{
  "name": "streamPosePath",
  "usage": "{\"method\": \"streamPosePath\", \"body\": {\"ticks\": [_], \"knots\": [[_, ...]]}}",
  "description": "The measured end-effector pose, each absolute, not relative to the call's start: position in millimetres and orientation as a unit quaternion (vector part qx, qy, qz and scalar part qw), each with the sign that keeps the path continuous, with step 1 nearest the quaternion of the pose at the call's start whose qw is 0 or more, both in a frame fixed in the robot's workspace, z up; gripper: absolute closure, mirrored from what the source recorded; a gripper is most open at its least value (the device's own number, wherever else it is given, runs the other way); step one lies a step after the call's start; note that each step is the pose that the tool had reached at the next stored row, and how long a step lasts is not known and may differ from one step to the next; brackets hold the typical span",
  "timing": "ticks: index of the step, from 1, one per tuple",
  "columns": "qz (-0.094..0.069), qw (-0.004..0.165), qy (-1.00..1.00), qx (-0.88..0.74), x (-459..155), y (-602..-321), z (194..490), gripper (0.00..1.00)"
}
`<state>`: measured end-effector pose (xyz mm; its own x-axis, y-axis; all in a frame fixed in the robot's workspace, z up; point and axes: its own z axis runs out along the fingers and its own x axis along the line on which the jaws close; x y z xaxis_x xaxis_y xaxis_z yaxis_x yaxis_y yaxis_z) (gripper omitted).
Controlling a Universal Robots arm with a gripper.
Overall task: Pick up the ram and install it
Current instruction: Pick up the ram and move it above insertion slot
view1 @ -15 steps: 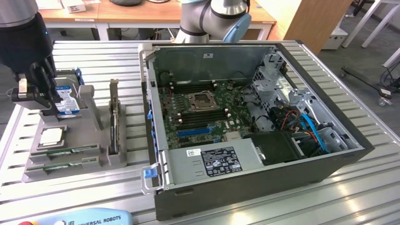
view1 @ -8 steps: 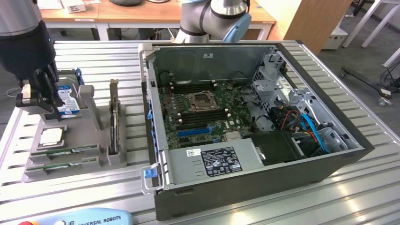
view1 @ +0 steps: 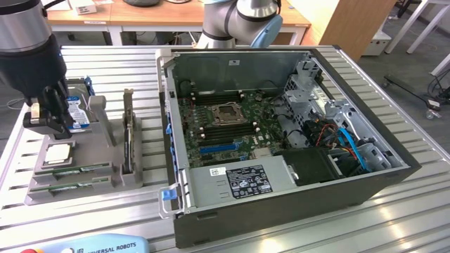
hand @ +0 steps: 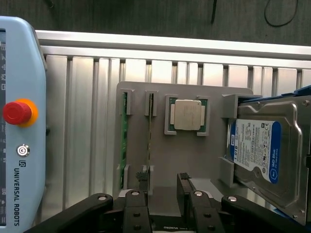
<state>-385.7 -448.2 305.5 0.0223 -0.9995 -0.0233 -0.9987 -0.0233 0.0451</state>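
I'm watching the open computer case sitting on the bench just beside the grey holder tray, with the motherboard lying inside it. The tray is carrying a hard drive, an upright expansion card, a processor and, slotted at its end away from the drive, the ram beside its twin stick. My pincer is hovering over the tray, jaws half open, gripping nothing.

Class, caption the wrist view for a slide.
Open gripper hovers over a grey tray holding two RAM sticks, processor and hard drive.
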Motion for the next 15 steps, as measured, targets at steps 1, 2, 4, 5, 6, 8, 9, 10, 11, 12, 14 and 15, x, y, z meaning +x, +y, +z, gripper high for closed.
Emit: {"method": "streamPosePath", "body": {"ticks": [1,2,4,5,6,8,9,10,11,12,14,15], "knots": [[-0.024,0.008,-0.699,0.715,-385.7,-448.2,303.7,0.63],[-0.024,0.008,-0.699,0.715,-385.7,-448.2,302.2,0.63],[-0.024,0.008,-0.699,0.715,-385.6,-448.2,299.4,0.63],[-0.024,0.008,-0.699,0.715,-385.7,-448.2,298.2,0.63],[-0.024,0.008,-0.699,0.715,-385.7,-448.2,297.5,0.63],[-0.024,0.008,-0.699,0.715,-385.7,-448.2,297.2,0.63],[-0.024,0.008,-0.699,0.715,-385.7,-448.2,297.2,0.63],[-0.024,0.008,-0.699,0.715,-385.7,-448.2,297.1,0.63],[-0.024,0.008,-0.699,0.715,-385.6,-448.2,297.0,0.63],[-0.024,0.008,-0.699,0.715,-385.7,-448.2,297.0,0.63],[-0.024,0.008,-0.699,0.715,-385.6,-449.8,296.8,0.63],[-0.024,0.008,-0.699,0.715,-385.6,-451.5,297.0,0.63]]}}
